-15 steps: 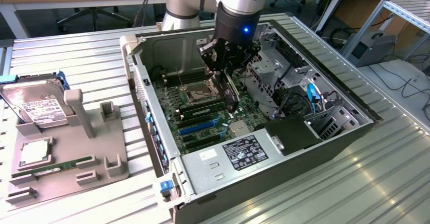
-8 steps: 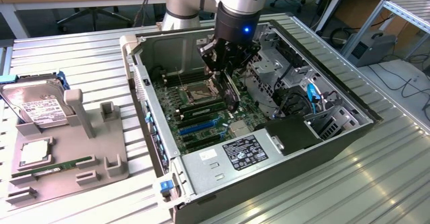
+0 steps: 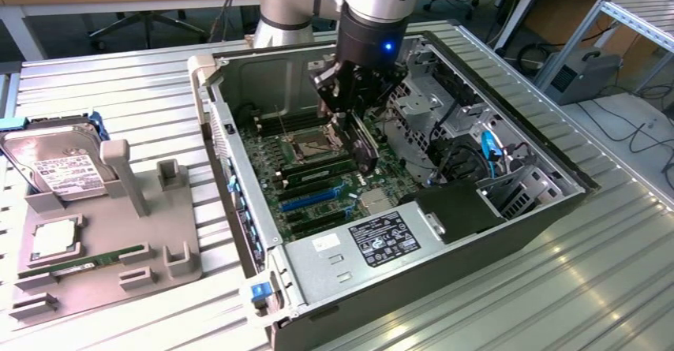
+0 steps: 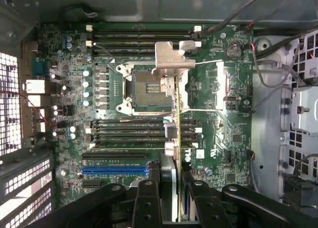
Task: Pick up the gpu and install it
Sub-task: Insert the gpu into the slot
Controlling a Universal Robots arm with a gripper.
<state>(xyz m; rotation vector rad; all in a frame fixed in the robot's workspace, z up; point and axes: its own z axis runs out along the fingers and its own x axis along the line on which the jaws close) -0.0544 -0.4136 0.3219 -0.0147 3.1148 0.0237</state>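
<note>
A ribbed metal bench (image 3: 621, 288) carries an open computer case (image 3: 263, 71) that takes up the middle and right of the exterior view. The robot arm (image 3: 380, 12) reaches down into the case from the upper centre of that frame. On the case floor lies the green motherboard (image 3: 305, 189), which the wrist view looks straight down on (image 4: 218, 138), with its empty processor socket (image 4: 144, 86) near the middle of the board.

At the exterior view's left a grey holder tray (image 3: 116, 240) rests on the bench. A hard drive (image 3: 58, 169) leans in its upper part, and a green memory stick (image 3: 100, 258) lies lower down.

The gpu (image 3: 364, 150) hangs on edge inside the case, above the motherboard and just beside the socket. In the wrist view it appears as a thin edge (image 4: 177, 118) with its silvery bracket (image 4: 171, 59) at the far end. The gripper (image 3: 353, 102) (image 4: 171, 181) has its jaws clenched on the card, one black finger (image 4: 148, 198) on each side of it.
</note>
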